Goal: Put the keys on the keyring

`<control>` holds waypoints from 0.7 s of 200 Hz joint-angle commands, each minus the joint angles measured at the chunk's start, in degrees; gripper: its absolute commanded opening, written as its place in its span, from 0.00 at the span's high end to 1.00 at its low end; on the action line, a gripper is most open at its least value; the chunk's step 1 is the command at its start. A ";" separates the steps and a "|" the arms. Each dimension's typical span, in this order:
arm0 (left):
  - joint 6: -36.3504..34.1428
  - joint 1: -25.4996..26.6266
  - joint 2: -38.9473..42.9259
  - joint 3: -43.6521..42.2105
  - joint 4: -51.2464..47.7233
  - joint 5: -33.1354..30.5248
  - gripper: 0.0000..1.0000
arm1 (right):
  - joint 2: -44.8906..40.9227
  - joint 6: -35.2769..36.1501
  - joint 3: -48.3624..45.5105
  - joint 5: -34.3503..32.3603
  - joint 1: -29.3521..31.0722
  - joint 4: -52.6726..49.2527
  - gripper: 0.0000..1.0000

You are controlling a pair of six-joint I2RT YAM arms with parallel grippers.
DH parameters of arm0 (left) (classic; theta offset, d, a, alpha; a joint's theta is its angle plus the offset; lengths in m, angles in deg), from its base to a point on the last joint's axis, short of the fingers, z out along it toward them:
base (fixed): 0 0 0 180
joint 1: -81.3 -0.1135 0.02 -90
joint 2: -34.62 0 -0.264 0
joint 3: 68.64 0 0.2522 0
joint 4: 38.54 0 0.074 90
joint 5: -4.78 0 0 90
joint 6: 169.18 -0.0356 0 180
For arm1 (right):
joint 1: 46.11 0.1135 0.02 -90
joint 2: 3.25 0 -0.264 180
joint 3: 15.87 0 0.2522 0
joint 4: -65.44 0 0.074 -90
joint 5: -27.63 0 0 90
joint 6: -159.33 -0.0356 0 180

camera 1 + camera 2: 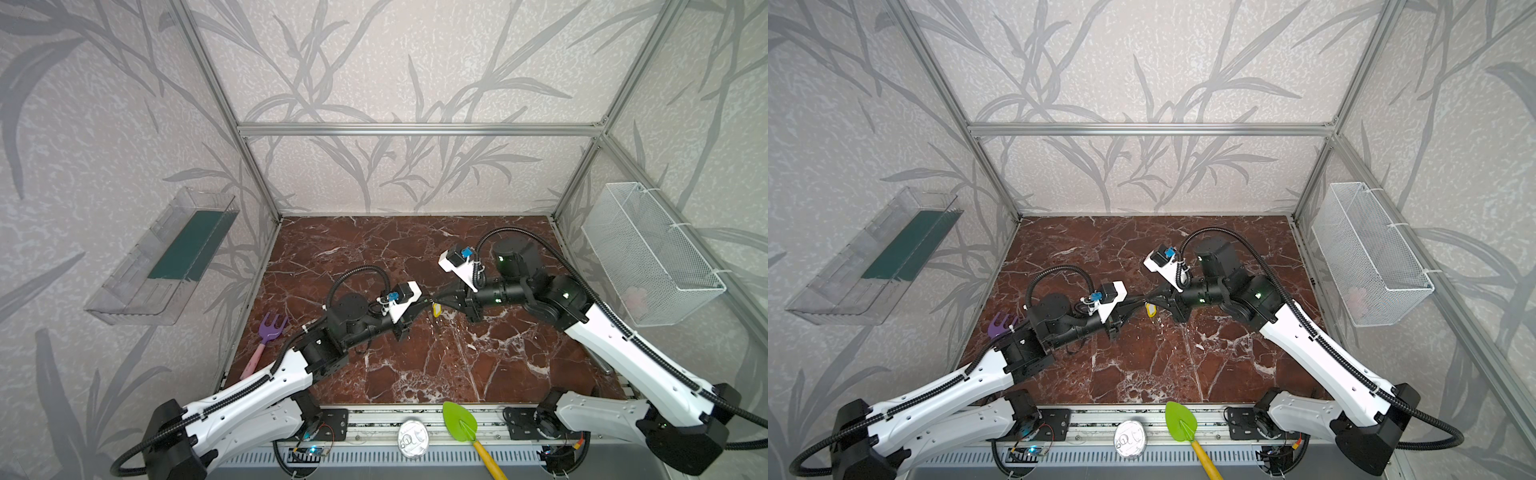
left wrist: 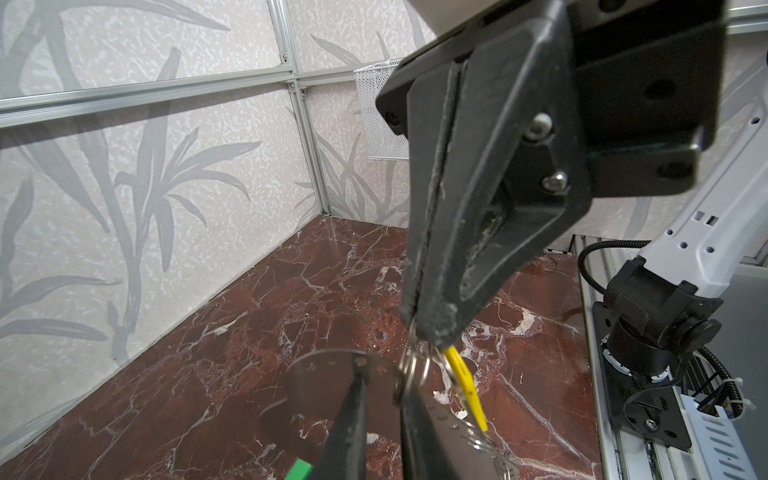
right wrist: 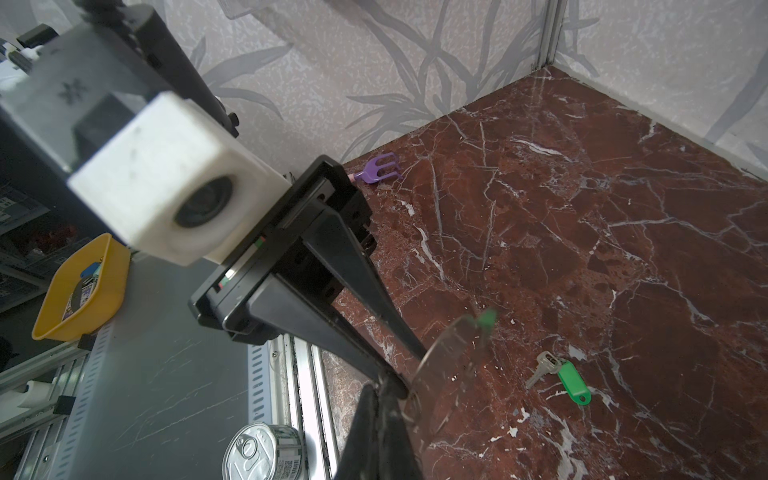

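Left pincer (image 3: 412, 374) is clamping the keyring (image 2: 316, 374) aloft; right pincer (image 2: 430, 332) is gripping the yellow key (image 2: 463, 374) by its ring at the keyring's edge. Threading seems underway, next needing ring-to-hole alignment. Green key (image 3: 559, 374) is lying on the table (image 3: 582, 208)

A purple toy fork (image 1: 272, 328) lies on the brown table (image 1: 415, 357) by the left wall. A green spade (image 1: 459, 417) and a tin can (image 1: 412, 438) sit in front. A wire basket (image 1: 652, 257) hangs on the right wall.
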 commanded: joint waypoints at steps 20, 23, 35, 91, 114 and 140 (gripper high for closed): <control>0.38 -0.04 1.05 1.88 1.44 -0.29 0.83 | -0.91 -0.21 -0.35 0.72 0.56 1.41 1.00; 0.39 -0.04 1.01 1.92 1.45 -0.05 0.83 | -0.91 -0.15 -0.35 0.71 0.56 1.45 1.00; 0.56 -0.04 1.14 1.79 1.67 0.73 0.82 | -0.82 -0.29 -0.34 0.54 0.56 1.50 1.00; 0.92 -0.04 1.06 1.66 2.91 2.42 0.79 | -0.73 -0.61 -0.68 0.63 0.60 2.03 1.00; 0.91 -0.04 0.84 1.70 3.18 3.02 0.79 | -0.80 -0.59 -0.75 0.70 0.65 2.04 1.00; 0.59 0.07 0.34 1.87 2.76 2.97 0.86 | -1.16 -0.60 -0.78 0.53 0.65 2.00 1.00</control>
